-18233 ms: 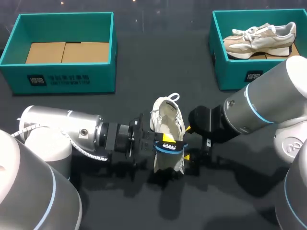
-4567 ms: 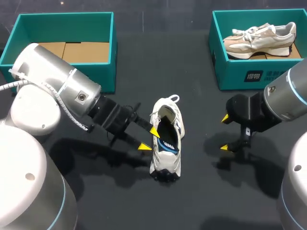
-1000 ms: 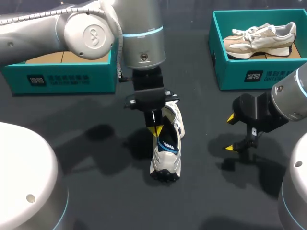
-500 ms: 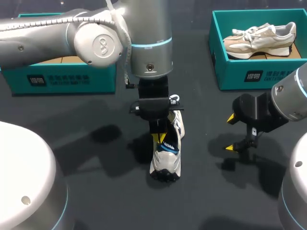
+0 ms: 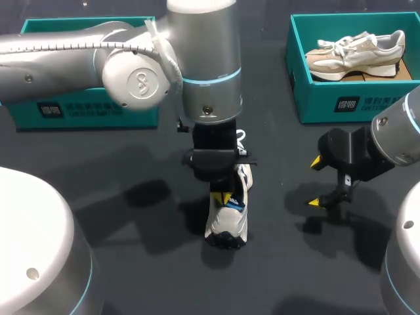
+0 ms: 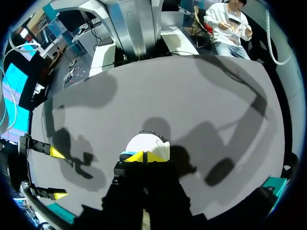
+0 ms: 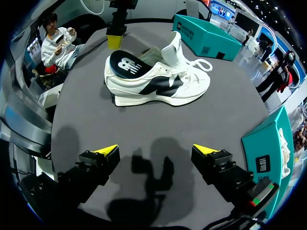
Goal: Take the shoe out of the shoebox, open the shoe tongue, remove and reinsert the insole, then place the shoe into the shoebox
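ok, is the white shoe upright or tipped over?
Upright: the white shoe rests on its sole on the table, left pincer at its opening.

Left arm (image 5: 203,65) overhangs shoe (image 5: 226,226); gap toward right hand (image 5: 315,182) open.

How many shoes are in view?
2. White shoe on the table, under the left gripper; beige shoe in the right shoebox. Left shoebox is partly hidden.

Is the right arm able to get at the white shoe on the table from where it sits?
Probably yes. Only bare table lies between the open right gripper and the white shoe, side-on to it. The left gripper is over the shoe's heel end, though, so that end looks taken.
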You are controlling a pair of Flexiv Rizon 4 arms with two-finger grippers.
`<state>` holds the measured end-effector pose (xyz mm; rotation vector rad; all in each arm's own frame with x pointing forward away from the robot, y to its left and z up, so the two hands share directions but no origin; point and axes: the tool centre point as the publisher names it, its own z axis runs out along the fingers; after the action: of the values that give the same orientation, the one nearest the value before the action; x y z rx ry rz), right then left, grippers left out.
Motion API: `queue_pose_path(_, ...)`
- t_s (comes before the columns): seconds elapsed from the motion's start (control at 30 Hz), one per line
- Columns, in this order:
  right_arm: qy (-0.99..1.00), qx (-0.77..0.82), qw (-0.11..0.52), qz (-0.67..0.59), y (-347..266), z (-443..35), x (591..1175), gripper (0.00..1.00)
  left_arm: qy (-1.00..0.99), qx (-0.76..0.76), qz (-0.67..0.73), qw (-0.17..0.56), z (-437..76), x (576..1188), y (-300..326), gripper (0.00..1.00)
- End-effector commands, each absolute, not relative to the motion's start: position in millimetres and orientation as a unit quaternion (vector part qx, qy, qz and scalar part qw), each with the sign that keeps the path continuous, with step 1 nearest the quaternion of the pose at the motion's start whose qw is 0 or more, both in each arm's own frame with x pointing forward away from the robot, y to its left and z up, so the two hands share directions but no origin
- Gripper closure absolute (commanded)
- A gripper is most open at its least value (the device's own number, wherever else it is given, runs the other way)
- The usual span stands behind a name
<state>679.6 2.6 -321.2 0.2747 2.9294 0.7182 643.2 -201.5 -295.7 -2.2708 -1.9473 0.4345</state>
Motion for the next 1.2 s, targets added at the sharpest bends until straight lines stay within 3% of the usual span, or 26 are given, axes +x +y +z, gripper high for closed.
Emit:
queue_pose_path(0.03, 0.966, 0.091, 0.058, 0.236, 3, -321, 678, 0.00, -0.636, -0.756, 0.147, 0.058, -306, 646, -207, 1.00)
queue_pose_path(0.63, 0.966, 0.091, 0.058, 0.236, 3, -321, 678, 0.00, -0.633, -0.758, 0.143, 0.067, -339, 647, -199, 1.00)
queue_pose_path(1.2, 0.966, 0.091, 0.058, 0.236, 3, -321, 678, 0.00, -0.633, -0.764, 0.127, -0.017, -286, 649, -206, 1.00)
